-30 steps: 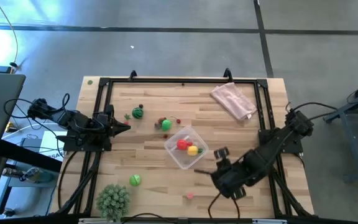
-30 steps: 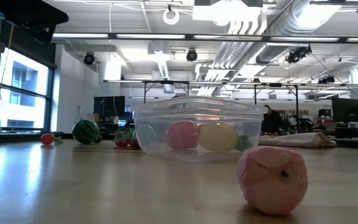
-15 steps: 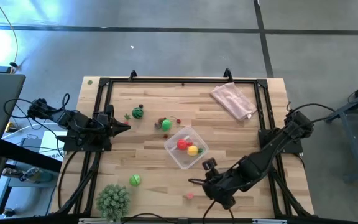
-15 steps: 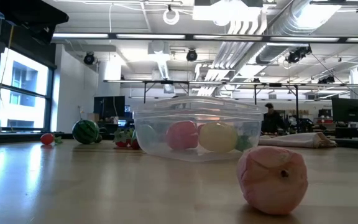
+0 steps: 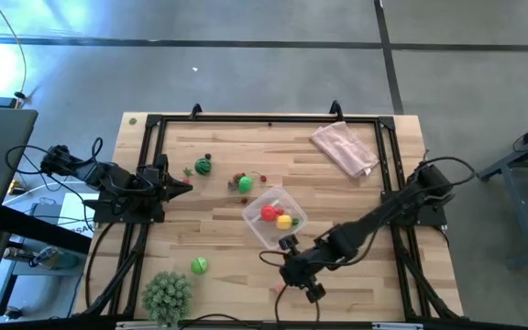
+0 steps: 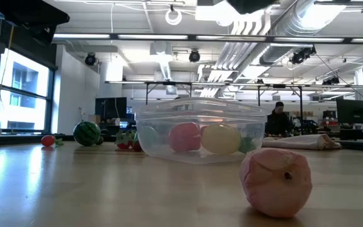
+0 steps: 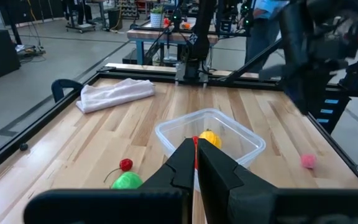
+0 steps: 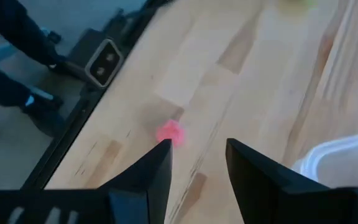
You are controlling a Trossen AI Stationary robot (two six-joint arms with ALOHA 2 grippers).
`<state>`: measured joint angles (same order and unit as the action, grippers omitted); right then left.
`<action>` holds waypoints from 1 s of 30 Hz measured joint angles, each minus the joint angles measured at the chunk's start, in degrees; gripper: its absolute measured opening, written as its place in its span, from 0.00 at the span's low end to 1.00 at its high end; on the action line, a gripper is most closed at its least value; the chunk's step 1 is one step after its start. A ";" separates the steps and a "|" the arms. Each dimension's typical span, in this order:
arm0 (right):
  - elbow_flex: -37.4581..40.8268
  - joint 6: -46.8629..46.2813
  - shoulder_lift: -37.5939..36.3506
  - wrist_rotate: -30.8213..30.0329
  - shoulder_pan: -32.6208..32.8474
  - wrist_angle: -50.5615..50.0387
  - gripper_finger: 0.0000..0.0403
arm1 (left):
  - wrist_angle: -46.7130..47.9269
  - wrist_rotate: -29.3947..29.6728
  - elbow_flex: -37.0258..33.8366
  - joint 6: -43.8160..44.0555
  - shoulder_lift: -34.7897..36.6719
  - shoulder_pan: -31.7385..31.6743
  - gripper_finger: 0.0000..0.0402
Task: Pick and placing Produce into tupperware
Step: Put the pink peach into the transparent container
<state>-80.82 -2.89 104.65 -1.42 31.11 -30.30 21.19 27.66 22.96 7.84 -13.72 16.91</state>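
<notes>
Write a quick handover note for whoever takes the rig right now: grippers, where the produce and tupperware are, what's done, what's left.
Right gripper: open, empty, hovering over the pink produce piece near the table's front edge.
Left gripper: shut, parked at the table's left side.
Tupperware: mid-table, holding a red piece and a yellow piece.
Done: those two pieces are in.
Left: the pink piece, the green piece near the front left, the striped green one and the green and red cluster behind the tupperware.
</notes>
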 joint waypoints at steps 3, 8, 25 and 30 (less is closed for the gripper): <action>0.00 -0.93 2.01 0.99 -0.08 1.44 0.35 | 0.00 0.00 0.00 -0.01 0.00 -0.02 0.02; 0.00 3.11 4.80 1.46 0.58 3.27 0.35 | 0.00 0.00 0.00 -0.01 0.00 -0.01 0.02; 0.00 -4.20 9.58 2.86 1.18 8.60 0.45 | -0.02 0.00 0.00 -0.01 0.00 0.00 0.02; -0.02 -6.13 10.22 1.78 2.01 8.80 0.47 | 0.01 0.00 0.00 -0.01 0.00 0.00 0.02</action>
<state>-80.83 -9.02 114.88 0.36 33.11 -21.50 21.20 27.66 22.96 7.82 -13.72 16.91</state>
